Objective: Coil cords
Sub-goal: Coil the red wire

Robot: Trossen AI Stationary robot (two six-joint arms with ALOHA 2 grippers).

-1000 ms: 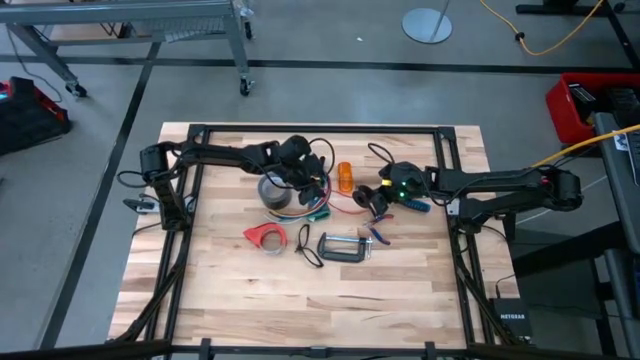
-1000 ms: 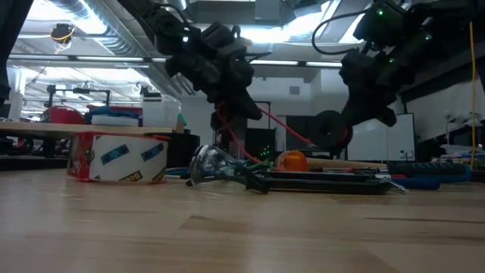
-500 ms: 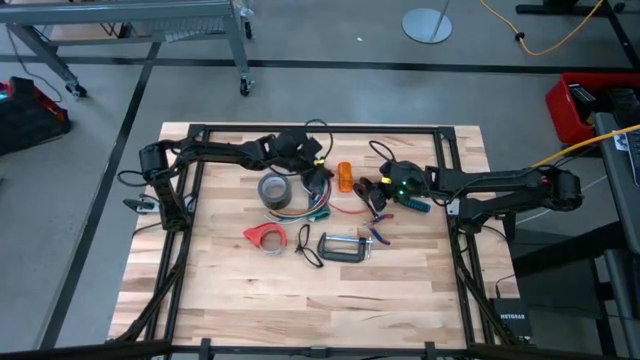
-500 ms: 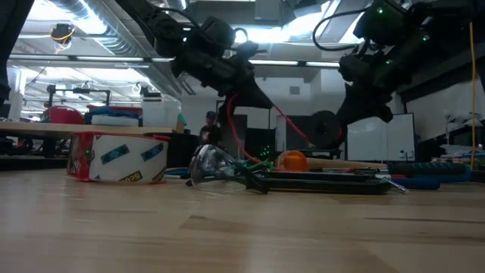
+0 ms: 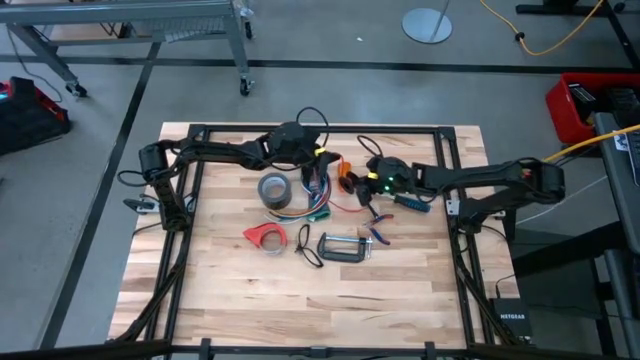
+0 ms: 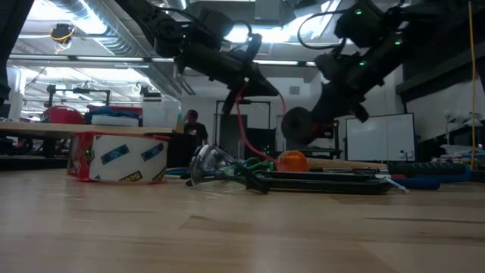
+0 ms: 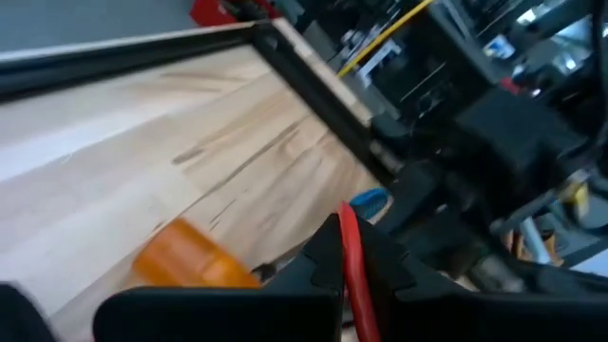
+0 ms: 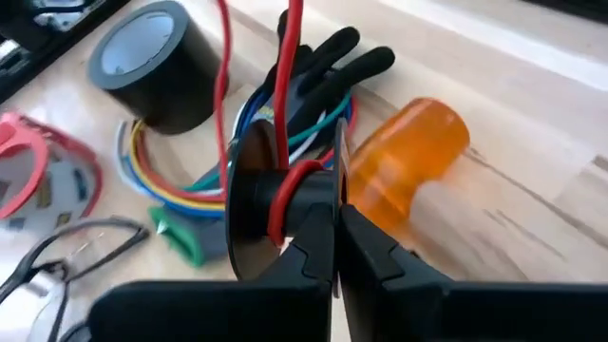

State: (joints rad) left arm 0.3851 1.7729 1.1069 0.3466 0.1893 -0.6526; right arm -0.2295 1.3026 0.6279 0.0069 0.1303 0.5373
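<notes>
A: Where are your cords (image 5: 312, 196)?
B: Upper centre of the high view, beside the grey tape roll (image 5: 274, 191).
A: And your grippers?
B: Left gripper (image 5: 318, 166) pinches the red wire (image 7: 350, 255); right gripper (image 8: 334, 249) clamps a black spool (image 8: 249, 201) wrapped by it.

Robotics lab, concrete floor (image 5: 100, 90), exposed ceiling ducts (image 6: 76, 15), wheeled metal frames (image 5: 200, 30)
</notes>
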